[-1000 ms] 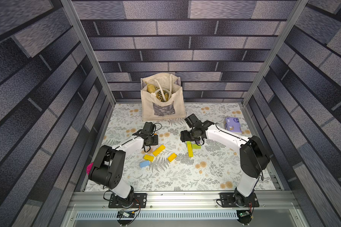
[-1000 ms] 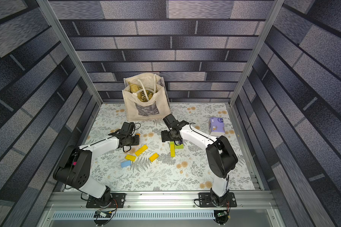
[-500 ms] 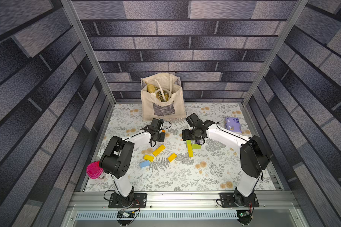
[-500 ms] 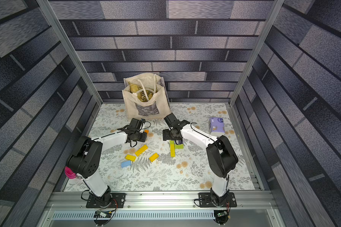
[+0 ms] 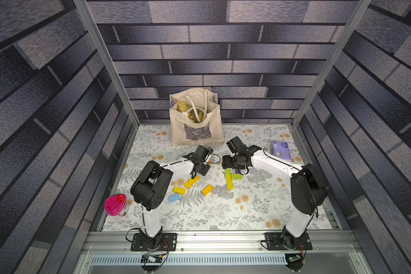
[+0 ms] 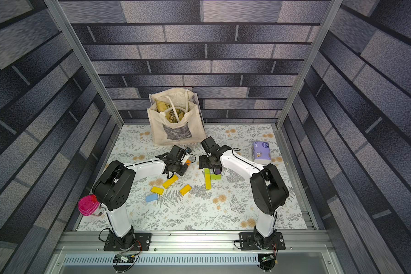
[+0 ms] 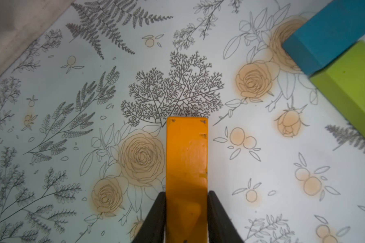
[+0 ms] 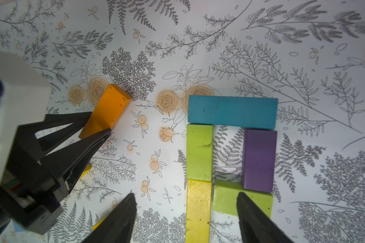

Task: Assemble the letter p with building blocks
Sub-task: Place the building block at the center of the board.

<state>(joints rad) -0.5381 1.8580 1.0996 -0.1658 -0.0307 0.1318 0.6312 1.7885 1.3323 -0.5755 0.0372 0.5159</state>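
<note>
My left gripper (image 7: 187,195) is shut on one end of a long orange block (image 7: 187,157), held low over the floral mat, left of the built shape; the right wrist view shows this grip too. My right gripper (image 8: 185,195) hangs open above that shape. The shape is a teal block (image 8: 232,111) across the top, a lime block (image 8: 199,151) and a long yellow block (image 8: 198,210) as the stem, and a purple block (image 8: 259,160) and a short lime block (image 8: 226,197) closing the loop. In a top view, yellow blocks (image 5: 191,182) and a light blue block (image 5: 174,198) lie loose.
A cream tote bag (image 5: 196,123) stands at the back, close behind both grippers. A purple tissue pack (image 5: 280,150) lies at the back right. A pink container (image 5: 115,204) sits at the mat's left edge beside the left arm's base.
My left arm has swung right and back with the orange block, ending near the tote bag and the built shape. This uncovered the pink container. The right arm has hardly moved.
</note>
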